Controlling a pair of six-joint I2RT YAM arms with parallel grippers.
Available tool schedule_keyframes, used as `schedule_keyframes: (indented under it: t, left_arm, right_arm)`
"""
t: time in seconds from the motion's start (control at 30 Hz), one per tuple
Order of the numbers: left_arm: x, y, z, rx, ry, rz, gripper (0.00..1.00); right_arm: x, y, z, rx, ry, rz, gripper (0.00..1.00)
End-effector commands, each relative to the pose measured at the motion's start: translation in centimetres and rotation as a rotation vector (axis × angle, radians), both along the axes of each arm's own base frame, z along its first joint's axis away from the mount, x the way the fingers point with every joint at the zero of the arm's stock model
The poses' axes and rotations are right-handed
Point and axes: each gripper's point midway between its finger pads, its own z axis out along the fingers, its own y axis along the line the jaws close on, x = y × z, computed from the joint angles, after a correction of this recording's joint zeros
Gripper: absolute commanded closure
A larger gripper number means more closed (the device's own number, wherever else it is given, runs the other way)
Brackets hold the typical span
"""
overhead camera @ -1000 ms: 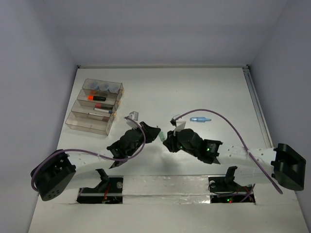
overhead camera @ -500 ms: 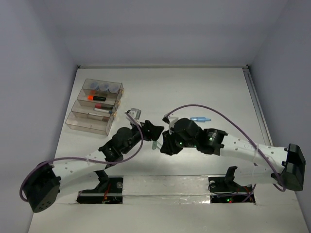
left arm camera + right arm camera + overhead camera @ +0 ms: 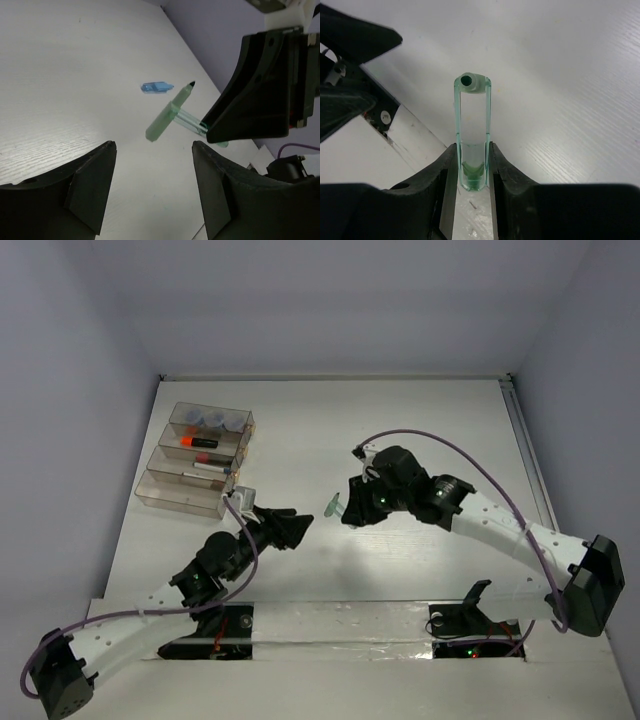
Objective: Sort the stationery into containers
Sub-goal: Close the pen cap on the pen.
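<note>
Three pots (image 3: 211,420), an orange highlighter (image 3: 198,442) and a pen (image 3: 212,467) already sit in the containers (image 3: 160,495) at far left. Left to sort, as far as shown: the pale green marker (image 3: 471,120), pinched in the right tool (image 3: 472,165) above mid-counter (image 3: 420,420), and the light blue marker (image 3: 156,87) lying beyond it. A second ago the tools nearly met; now the left tool (image 3: 152,150), wide and empty, has drawn back.

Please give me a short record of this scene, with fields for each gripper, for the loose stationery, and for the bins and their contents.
left gripper: open, empty, facing the marker
right gripper: shut on the pale green marker
light blue marker: lying on the table, beyond the green one
clear bins: far left of the table
bin contents: three round pots, orange highlighter, white pen
</note>
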Motion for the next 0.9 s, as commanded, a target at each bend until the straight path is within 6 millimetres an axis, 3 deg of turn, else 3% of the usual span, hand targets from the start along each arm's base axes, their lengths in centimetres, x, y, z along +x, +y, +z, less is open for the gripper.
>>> schedule_keyframes:
  t: [0.0, 0.2, 0.4, 0.5, 0.87]
  left_arm:
    - [-0.5, -0.9, -0.2, 0.026, -0.017, -0.061, 0.42]
    - [-0.3, -1.4, 1.0, 0.009, -0.079, -0.067, 0.43]
    - [-0.3, -3.2, 3.3, -0.007, -0.139, -0.115, 0.42]
    - [-0.6, -3.9, 4.3, -0.012, -0.164, -0.130, 0.42]
    - [0.7, -4.2, 4.4, 0.039, -0.177, -0.077, 0.45]
  right_arm:
    - [0.9, 0.9, 3.8, 0.104, -0.014, 0.040, 0.95]
    - [1.1, 0.3, 7.5, 0.180, 0.014, 0.058, 0.94]
    - [0.2, 0.8, 8.9, 0.220, 0.069, 0.092, 0.94]
    - [0.0, 0.7, 8.9, 0.215, 0.081, 0.095, 0.94]
    - [-1.3, 0.9, 7.8, 0.206, 0.159, 0.151, 0.94]
